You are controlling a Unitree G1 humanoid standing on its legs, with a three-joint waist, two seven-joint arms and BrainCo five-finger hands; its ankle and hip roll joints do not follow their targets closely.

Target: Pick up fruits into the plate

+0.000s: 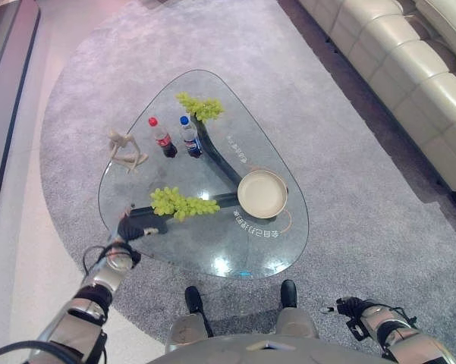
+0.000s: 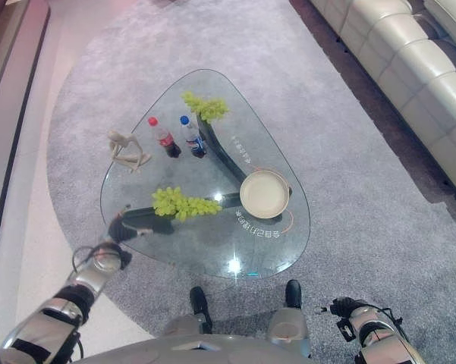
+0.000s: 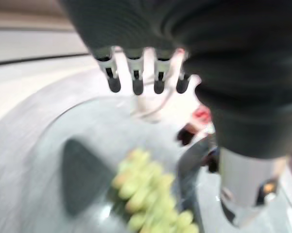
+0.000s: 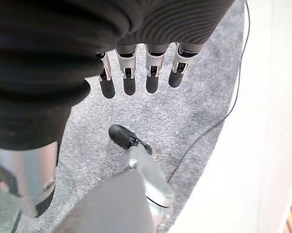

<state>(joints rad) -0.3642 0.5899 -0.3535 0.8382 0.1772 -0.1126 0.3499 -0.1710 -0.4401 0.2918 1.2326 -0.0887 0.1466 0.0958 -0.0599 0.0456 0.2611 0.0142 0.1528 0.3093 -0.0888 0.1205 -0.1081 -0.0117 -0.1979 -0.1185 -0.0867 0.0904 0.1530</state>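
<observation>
grapes (image 1: 183, 203), knobbly green, beside round plate (image 1: 262, 194).

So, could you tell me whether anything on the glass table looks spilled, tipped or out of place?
Nothing stands out: both bottles stand upright, the figurine sits upright, two grape bunches lie intact, and the plate is empty.

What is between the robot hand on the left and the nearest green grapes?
Only bare glass table. In the left eye view, the left robot hand hovers at the table's edge, a short gap from the near grape bunch.
</observation>
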